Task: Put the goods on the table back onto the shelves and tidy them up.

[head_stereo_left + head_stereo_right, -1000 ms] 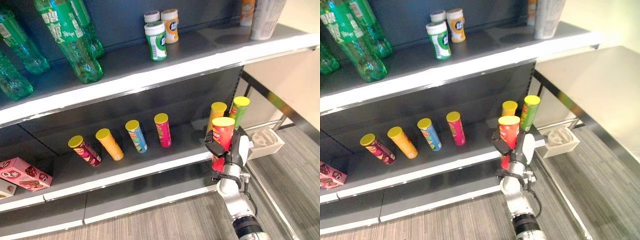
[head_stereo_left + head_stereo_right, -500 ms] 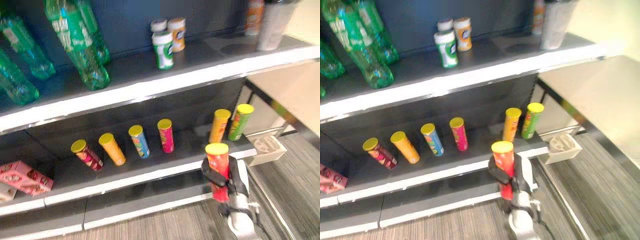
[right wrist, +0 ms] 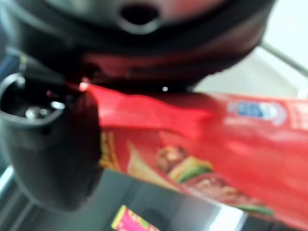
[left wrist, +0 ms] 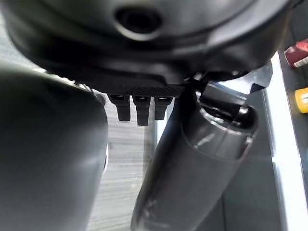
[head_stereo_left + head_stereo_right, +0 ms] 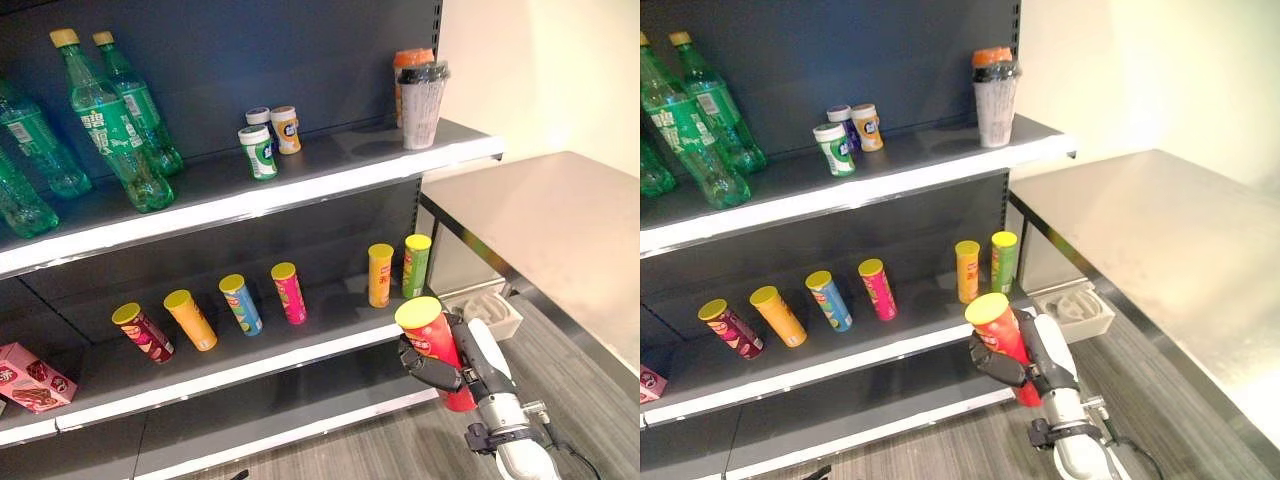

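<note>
One red can (image 5: 436, 347), tilted, was gripped in our right hand (image 5: 1012, 362), near lower shelf (image 5: 290, 350) front; our left hand's (image 4: 139, 108) state unclear. Risk: can striking shelf edge, toppling orange can (image 5: 380, 274).

Bright even light, wrist views blurred close-up

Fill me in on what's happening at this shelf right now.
The robot is restocking a shelf. Its right robot hand is curled around a red chip can with a yellow lid, held tilted in front of the middle shelf, not yet set down. Six more chip cans already stand or lean on that shelf, including an orange can and a green can at its right end. The upper shelf carries green bottles, small jars and cups. The left robot hand hangs idle.
</note>
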`<state>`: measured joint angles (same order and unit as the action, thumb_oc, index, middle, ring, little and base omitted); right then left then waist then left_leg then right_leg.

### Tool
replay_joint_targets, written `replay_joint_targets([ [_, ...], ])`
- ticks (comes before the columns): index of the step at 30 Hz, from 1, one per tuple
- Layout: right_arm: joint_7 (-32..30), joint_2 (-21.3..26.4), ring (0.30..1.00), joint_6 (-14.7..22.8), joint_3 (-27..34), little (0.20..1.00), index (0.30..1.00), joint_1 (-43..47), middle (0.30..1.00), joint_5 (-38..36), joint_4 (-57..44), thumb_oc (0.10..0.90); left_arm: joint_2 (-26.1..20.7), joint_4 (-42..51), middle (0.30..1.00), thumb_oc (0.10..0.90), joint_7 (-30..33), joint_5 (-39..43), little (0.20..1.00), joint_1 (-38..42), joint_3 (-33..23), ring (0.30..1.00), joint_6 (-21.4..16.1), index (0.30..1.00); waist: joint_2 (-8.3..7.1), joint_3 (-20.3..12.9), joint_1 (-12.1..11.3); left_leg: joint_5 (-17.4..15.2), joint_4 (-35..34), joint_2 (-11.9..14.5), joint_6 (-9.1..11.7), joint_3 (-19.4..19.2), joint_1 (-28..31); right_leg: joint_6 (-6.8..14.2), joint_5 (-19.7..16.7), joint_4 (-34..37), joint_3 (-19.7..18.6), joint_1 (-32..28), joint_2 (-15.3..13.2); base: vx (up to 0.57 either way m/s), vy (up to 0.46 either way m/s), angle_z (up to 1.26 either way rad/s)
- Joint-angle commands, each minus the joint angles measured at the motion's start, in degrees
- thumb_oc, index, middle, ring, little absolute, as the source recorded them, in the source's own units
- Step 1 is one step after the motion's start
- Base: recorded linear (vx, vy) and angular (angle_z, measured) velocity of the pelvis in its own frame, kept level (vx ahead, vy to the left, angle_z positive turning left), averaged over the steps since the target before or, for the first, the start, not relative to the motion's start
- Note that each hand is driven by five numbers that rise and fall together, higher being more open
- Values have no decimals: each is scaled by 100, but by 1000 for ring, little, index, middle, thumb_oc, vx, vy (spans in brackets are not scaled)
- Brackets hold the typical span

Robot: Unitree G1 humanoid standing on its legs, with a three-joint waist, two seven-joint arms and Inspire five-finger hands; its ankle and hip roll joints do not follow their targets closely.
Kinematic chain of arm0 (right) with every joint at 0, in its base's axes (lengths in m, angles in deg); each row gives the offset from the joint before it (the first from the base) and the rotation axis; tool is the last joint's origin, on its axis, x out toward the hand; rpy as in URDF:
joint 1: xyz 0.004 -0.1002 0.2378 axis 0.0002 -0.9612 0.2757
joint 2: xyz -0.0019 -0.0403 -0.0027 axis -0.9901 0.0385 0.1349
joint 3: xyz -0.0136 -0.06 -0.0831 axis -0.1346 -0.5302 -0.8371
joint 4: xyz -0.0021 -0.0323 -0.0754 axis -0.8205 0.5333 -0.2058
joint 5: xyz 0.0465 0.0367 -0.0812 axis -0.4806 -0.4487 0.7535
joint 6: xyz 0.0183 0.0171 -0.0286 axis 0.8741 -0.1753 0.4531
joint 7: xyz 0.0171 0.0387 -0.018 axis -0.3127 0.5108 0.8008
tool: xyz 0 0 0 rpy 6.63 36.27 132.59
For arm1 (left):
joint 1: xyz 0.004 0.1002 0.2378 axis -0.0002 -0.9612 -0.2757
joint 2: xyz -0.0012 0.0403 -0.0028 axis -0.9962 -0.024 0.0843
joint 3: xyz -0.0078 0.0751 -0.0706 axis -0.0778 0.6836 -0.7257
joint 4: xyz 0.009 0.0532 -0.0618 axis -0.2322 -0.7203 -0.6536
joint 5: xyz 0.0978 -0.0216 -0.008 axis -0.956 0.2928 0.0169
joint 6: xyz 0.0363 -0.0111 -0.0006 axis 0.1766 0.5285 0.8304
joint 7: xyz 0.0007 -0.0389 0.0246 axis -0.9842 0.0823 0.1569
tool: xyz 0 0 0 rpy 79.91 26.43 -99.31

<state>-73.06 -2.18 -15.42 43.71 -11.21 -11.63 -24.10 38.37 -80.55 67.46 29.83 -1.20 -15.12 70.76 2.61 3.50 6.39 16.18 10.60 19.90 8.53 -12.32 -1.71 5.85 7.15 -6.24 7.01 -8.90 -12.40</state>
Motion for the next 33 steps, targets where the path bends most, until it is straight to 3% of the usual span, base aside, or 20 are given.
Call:
replay_joint_targets([
  [1,-22,-451,300,725,3,300,300,804,300,-62,-800,400,-149,-282,900,800,32,27,900,96,-105,900,-37,900,-333,316,4,-1418,-22,-674,-504,-211,342,-466,-553,731,-145,-262,583,-87,-83,-60],
  [4,35,-464,300,662,-63,300,300,811,300,-74,-803,400,-81,-502,900,800,-24,69,900,96,-102,900,-20,900,-309,334,29,-1505,144,-902,-542,-711,155,-467,-591,838,-183,-282,656,-20,14,3],
  [6,51,-451,300,655,-63,300,300,802,300,-69,-831,400,-89,-567,900,800,-46,49,900,82,-84,900,-27,900,-287,343,21,-1531,1,-995,-559,-718,236,-454,-600,850,-221,-283,680,30,67,6],
  [8,74,-424,300,632,-137,300,300,786,300,-8,-837,400,-94,-789,900,800,-3,-57,900,163,-33,900,-5,900,-240,299,69,-1563,-592,-1139,-549,-637,642,-400,-575,754,-249,-245,706,47,130,-27],
  [14,97,-409,300,591,-102,300,300,622,300,-33,-861,400,-103,-810,900,800,41,-118,900,278,62,900,-8,900,-188,207,90,-1516,-1286,-1242,-557,-650,1023,-283,-592,775,-175,-262,610,20,92,9],
  [21,86,-422,300,630,-229,300,300,644,300,68,-749,400,-101,-990,900,800,68,-172,900,227,139,900,-22,900,-102,88,92,-1572,-1560,-1335,-566,-709,1153,-157,-695,802,-68,-195,490,14,86,7],
  [24,159,-369,300,603,-460,300,300,881,300,260,-616,400,-161,-1065,900,800,43,-181,900,336,161,900,-12,900,41,264,114,-1745,-1560,-1410,-682,-764,1226,50,-759,-518,27,360,300,-36,143,-6],
  [25,154,-372,300,606,-467,300,300,895,300,264,-607,400,-162,-1068,900,800,42,-182,900,344,153,900,-13,900,28,260,104,-1746,-1560,-1428,-690,-777,1215,57,-718,-603,1,419,278,-89,126,-16],
  [26,151,-402,300,580,-617,300,300,1022,300,313,-548,400,-228,-1059,900,800,96,-183,900,425,170,900,-12,900,81,434,142,-1768,-1560,-1400,-725,-737,1286,207,-1018,-1443,4,776,156,-75,66,-16],
  [28,136,-468,300,587,-673,300,300,1046,300,327,-518,400,-257,-1063,900,800,106,-229,900,457,225,900,-25,900,131,479,176,-1800,-1560,-1388,-734,-709,1305,204,-1034,-1922,-21,996,88,-18,66,-18],
  [30,116,-507,300,596,-681,300,300,988,300,307,-411,400,-289,-1055,900,800,65,-255,900,440,247,900,-33,900,82,422,204,-1898,-1560,-1431,-678,-655,1323,95,-982,-1403,38,1109,-17,85,-53,-1],
  [33,76,-475,300,601,-648,300,300,984,300,293,-381,400,-327,-1107,900,800,11,-338,900,469,412,900,6,900,-41,370,349,-1967,-1560,-1507,-630,-435,1335,58,-1209,-362,-294,1249,231,95,-103,3],
])
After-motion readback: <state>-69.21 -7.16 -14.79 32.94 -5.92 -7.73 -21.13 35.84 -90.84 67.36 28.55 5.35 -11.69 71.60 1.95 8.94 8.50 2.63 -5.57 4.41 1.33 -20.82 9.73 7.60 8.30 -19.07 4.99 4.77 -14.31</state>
